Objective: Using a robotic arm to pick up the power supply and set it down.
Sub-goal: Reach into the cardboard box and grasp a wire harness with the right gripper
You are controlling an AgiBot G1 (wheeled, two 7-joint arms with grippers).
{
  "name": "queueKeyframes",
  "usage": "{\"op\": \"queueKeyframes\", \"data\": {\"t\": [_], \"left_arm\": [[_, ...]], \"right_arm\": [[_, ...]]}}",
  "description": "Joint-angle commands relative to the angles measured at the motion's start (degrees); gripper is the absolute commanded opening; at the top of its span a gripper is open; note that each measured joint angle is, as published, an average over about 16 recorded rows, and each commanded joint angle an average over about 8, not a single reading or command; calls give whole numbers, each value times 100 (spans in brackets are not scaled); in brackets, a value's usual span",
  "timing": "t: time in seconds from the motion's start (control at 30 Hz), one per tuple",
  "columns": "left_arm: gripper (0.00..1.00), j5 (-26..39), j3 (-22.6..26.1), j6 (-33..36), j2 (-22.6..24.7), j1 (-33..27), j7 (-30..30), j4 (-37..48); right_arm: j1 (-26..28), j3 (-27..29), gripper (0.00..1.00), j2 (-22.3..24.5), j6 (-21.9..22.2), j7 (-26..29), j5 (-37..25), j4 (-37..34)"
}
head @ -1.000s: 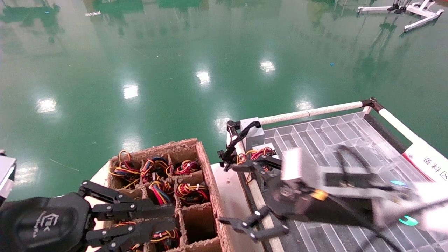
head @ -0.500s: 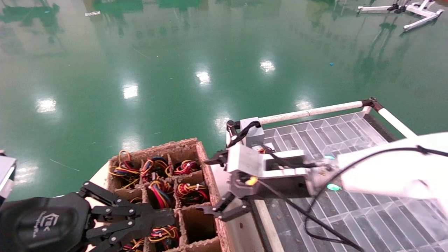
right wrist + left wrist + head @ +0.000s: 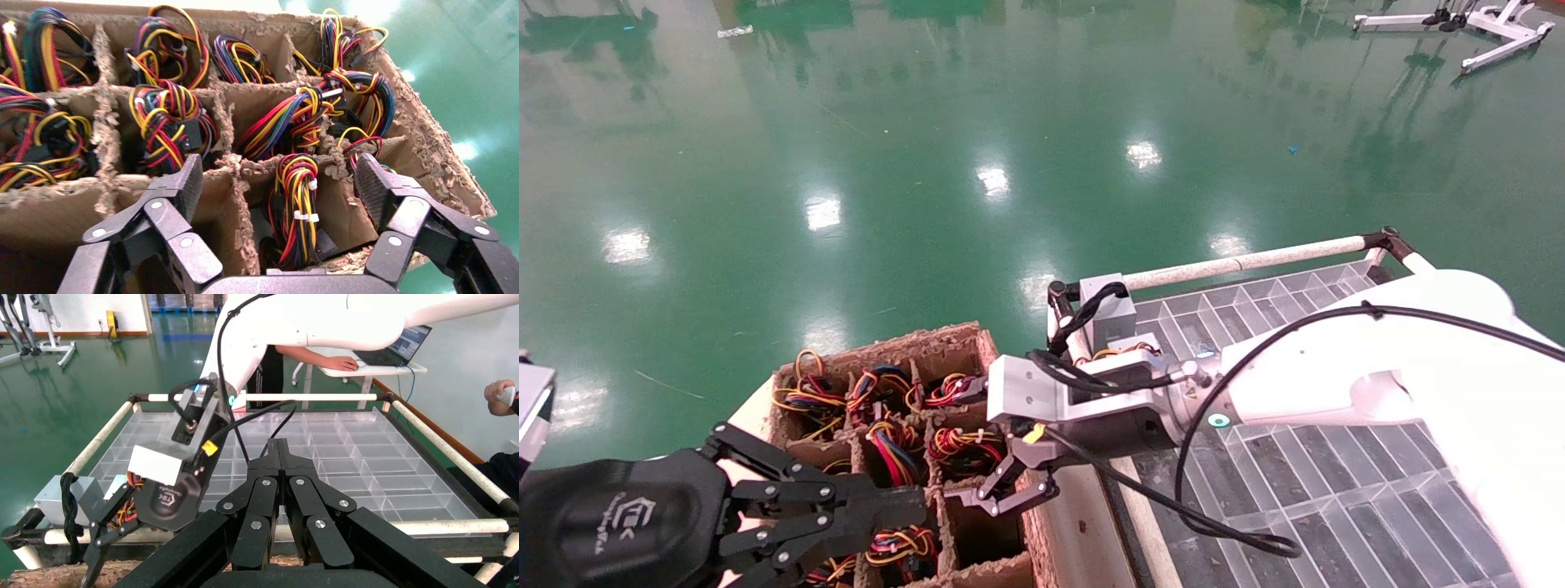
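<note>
Right end effector [image 3: 278, 184] | fingers spread wide, empty | above power supply [image 3: 297, 202] in cardboard crate [image 3: 440, 165]

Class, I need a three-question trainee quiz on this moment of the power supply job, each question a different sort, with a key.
1. True or false: the right gripper is open.
2. The right gripper hangs over: A) the plastic tray B) the cardboard box C) the floor.
3. Fill in: the left gripper's fingers are ____.

Key: 1 true; its fingers stand apart above a wire bundle in a compartment. 2 B. 3 shut.
</note>
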Motion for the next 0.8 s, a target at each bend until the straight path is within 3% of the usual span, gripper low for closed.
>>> {"op": "queueKeyframes", "data": {"t": [0.03,0.27,0.53,0.63,0.8], "left_arm": [[18,0,0,0,0,0,0,0],[45,-1,1,0,0,0,1,0],[93,-1,2,-1,-1,-1,1,0],[99,-2,3,-1,-1,-1,1,0],[100,-2,3,-1,-1,-1,2,0]], "right_arm": [[60,-26,0,-102,32,-117,-43,-206],[172,-109,0,-231,94,-380,-81,-625],[206,-191,0,-263,195,-507,-21,-827],[215,-224,0,-267,231,-521,6,-869],[227,-290,0,-268,263,-529,40,-907]]}}
